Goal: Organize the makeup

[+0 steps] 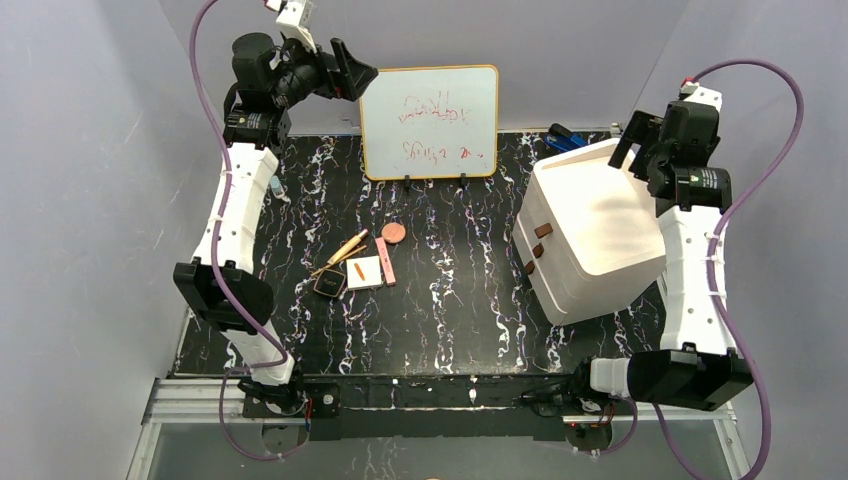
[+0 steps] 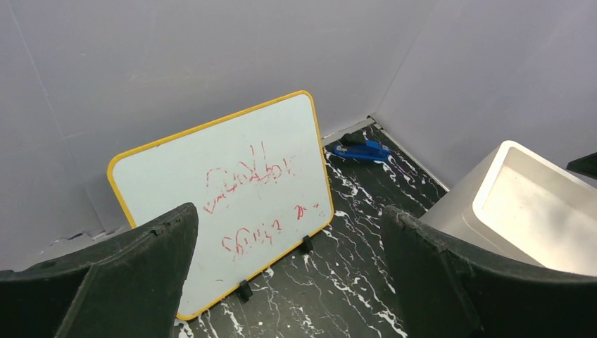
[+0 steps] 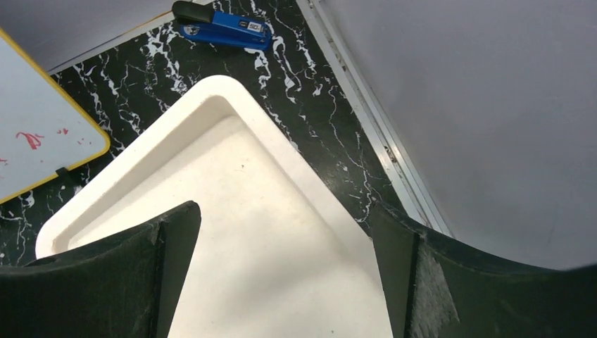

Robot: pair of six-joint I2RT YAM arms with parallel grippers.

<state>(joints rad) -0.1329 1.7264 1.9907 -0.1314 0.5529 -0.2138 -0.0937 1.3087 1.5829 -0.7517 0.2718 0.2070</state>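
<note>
Bolted at the near edge of the table [image 1: 460,310], the two arm bases are seen lowest in the top view. Farther in, the makeup [image 1: 385,268] is found grouped left of centre on the black marbled surface. It is made up of a round compact [image 1: 393,233], a pink bar [image 1: 385,258], a white palette [image 1: 368,276] just beside the bar, a black compact [image 1: 329,283] and gold-tan pencils [image 1: 345,248] lying aslant. None of it is touched by either arm. The left hand [image 1: 350,70] is raised near the back wall, beside the whiteboard [image 1: 430,120]. The right hand [image 1: 628,148] is held above the far edge of the white drawer box [image 1: 590,225].

From the left wrist, the left hand [image 2: 288,218] is shown spread wide and empty, with the whiteboard framed between its fingers [image 2: 141,274]. A blue stapler [image 2: 362,150] is seen by the far wall, and a corner of the drawer box at the right.

From the right wrist, the right hand [image 3: 285,211] is likewise shown fully spread, with nothing gripped. The recessed top of the drawer box is seen beneath it and the stapler beyond.
</note>
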